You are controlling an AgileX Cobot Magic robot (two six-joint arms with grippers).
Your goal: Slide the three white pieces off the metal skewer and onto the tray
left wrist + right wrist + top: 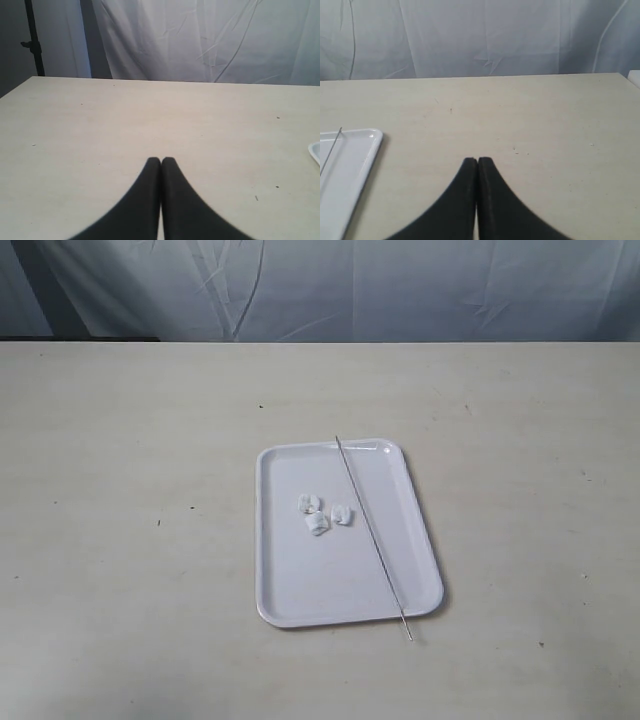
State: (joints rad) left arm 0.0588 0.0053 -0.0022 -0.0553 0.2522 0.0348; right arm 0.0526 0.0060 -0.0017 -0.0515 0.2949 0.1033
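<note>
- Exterior view, centre: three white pieces (323,513) lie loose on tray (300,590), metal skewer (372,537) bare — looks finished.
- Wrist views: left gripper (160,161) and right gripper (477,161) pinched closed, empty — park them wide.

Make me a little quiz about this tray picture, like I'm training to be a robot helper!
1. True or false: the three white pieces are threaded on the metal skewer.
2. Pick one. How does the metal skewer lie?
A) slanting across the tray, with both ends poking past the rim
B) completely off the tray
C) clamped in a gripper
3. Fill the gap: the left gripper and the right gripper both have their jaws ____.

Key
1. False: the pieces lie loose on the tray, beside the skewer.
2. A
3. shut
</note>
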